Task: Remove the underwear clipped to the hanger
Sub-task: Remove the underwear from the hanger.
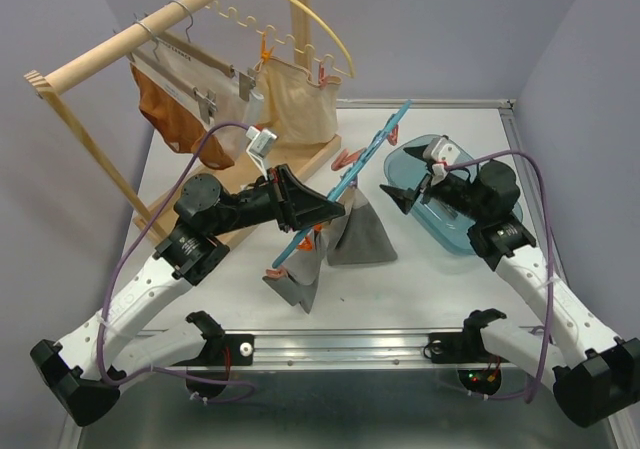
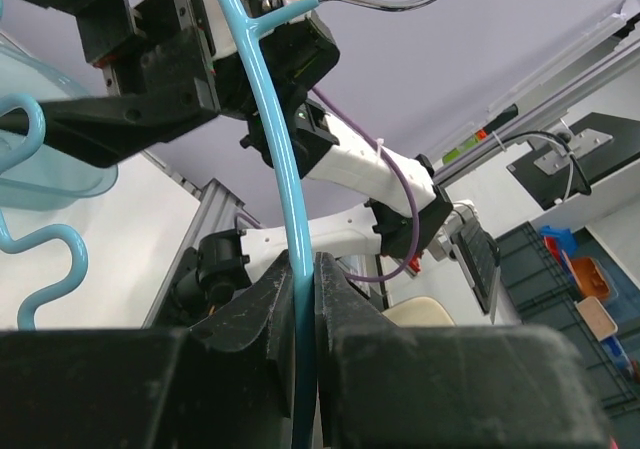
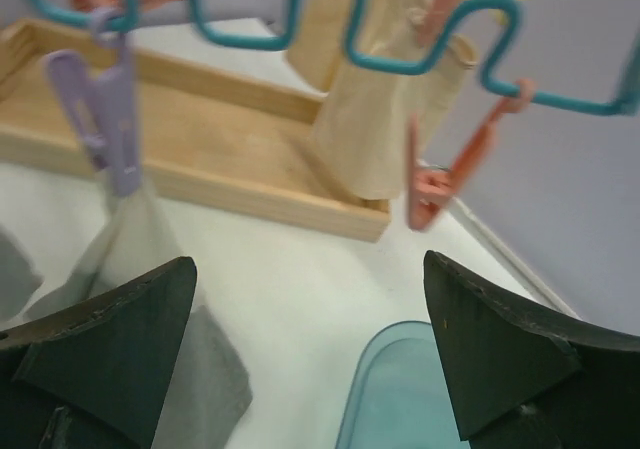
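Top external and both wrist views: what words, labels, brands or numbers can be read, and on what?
None readable.
The turquoise wavy plastic hanger in the left claw bears no print; any marking on the dark blue storage crates is too small to tell.
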